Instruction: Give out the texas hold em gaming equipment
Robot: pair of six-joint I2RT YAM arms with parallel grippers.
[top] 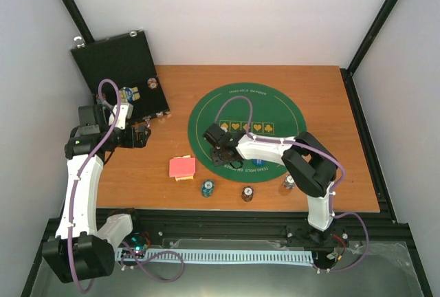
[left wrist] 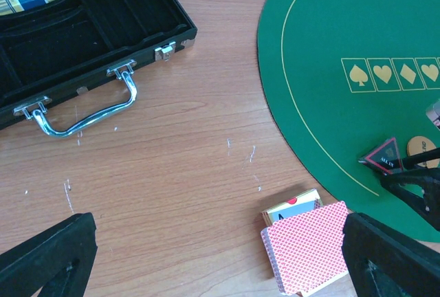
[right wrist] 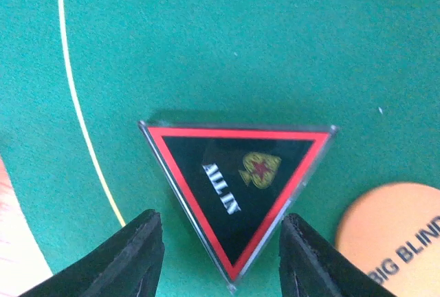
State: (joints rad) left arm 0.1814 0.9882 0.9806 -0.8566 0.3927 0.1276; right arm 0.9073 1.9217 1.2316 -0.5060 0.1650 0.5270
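Right gripper point(right wrist: 220, 232) sat half-open astride the lower tip of the black ALL IN triangle button point(right wrist: 237, 187), which lay flat on the green mat point(right wrist: 206, 36), with a gap on one side so no grip; orange BIG BLIND button point(right wrist: 395, 235) lay just beside. Left gripper point(left wrist: 218, 242) gaped wide and empty over the wood table point(left wrist: 172, 159), near the red-backed card deck point(left wrist: 306, 245).

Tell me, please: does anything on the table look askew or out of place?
The red-backed cards on the bare wood beside the green mat look untidy: the stack sits skewed over what seems a card box beneath it. The wood also shows small white scratches. Nothing looks spilled.
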